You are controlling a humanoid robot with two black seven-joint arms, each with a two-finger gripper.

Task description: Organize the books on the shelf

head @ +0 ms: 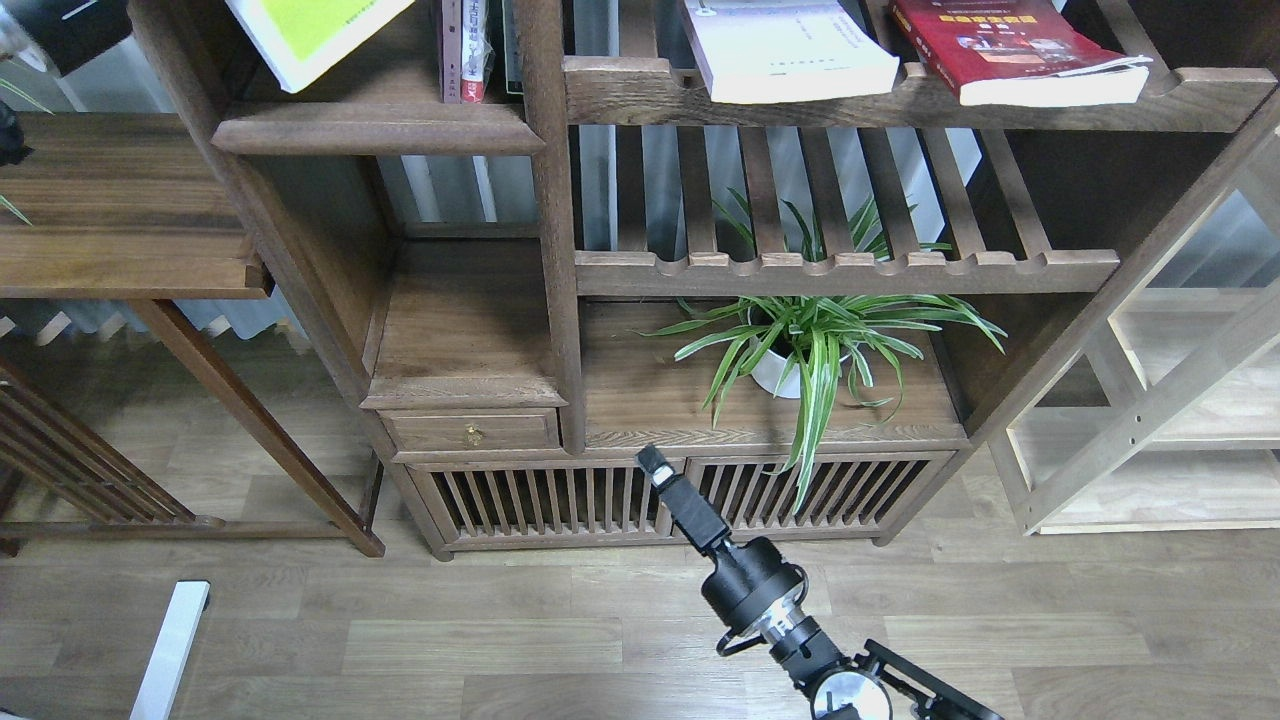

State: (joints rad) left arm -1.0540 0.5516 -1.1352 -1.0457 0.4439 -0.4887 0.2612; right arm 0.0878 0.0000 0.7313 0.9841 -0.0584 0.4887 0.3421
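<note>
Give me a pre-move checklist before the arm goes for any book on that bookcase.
1. Right end effector state: cannot tell; seen end-on, fingers indistinguishable.
2. Left end effector in view: not ok; only partly visible.
3. Yellow-green book lying flat on the shelf: not ok; it is held up off the shelf by the left gripper.
4. White book and red book on the shelf: not ok; both lie on the slatted rack.
5. Spider plant near the arm's upward path: cannot tell clearance.

books (790, 50) on rack (900, 95) — spider plant (815, 345) below | right gripper (656, 465) low
</note>
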